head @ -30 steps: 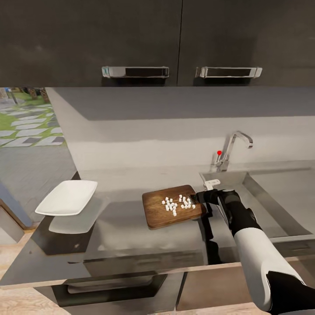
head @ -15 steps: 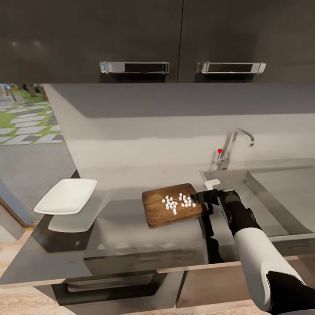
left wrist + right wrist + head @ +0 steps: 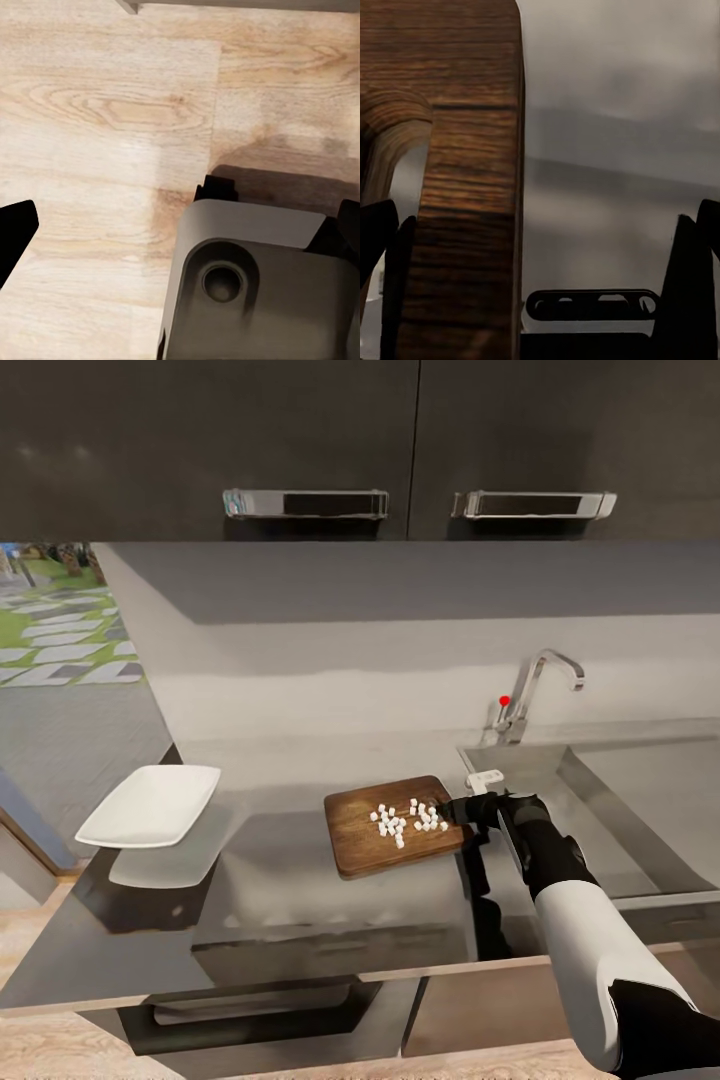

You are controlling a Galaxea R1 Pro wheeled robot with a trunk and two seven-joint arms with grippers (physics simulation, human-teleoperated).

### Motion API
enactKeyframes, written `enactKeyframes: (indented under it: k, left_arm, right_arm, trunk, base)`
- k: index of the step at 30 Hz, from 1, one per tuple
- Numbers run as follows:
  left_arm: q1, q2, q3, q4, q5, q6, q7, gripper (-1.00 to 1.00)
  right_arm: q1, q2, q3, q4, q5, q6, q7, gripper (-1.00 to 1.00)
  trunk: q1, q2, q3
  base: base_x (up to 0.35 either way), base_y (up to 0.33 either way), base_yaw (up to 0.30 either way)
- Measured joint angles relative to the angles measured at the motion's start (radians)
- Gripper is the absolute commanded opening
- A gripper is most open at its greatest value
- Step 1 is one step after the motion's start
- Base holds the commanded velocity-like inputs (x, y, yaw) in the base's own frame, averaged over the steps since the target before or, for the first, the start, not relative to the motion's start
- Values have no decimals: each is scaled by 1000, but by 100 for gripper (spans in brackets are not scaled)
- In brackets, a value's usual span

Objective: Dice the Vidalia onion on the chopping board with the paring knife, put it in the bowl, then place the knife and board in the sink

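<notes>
Currently the right gripper [image 3: 462,810] is positioned at the sink-side edge of the chopping board [image 3: 360,840]. In the right wrist view, the dark fingers [image 3: 687,285] are spread wide, with the board's wooden edge [image 3: 472,187] beside one finger and not clamped between them; the gripper is therefore read as released. The left gripper [image 3: 180,225] is pointed at the wooden floor [image 3: 97,112]; of it, two dark fingertips are shown, spread wide apart.

Compared with the earlier pictures, the arm, board and bowl are unchanged relative to one another. The whole head view has shifted slightly, so camera motion is indicated, not motion of the objects. Dicing is judged complete; transfer to the bowl is not yet done.

The diced onion [image 3: 405,822] is seen as a loose cluster of small white cubes on the board's sink-side half. The board lies flat on the countertop [image 3: 290,900], just beside the sink [image 3: 600,800]. The white bowl [image 3: 150,806] stands well apart, at the countertop's far left.
</notes>
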Motion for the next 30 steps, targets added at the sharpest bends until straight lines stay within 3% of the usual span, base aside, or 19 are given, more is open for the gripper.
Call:
enactKeyframes:
  k: [27,30]
  left_arm:
    - [0,0,0,0,0,1,0,100]
    - [1,-3,-1,-3,-2,-3,3,100]
  right_arm:
    - [0,-1,-1,0,-1,0,2,100]
    - [0,15,3,-17,-3,0,7,100]
  trunk:
    - [0,0,-1]
    - [0,0,-1]
  base:
    - [0,0,0]
    - [0,0,0]
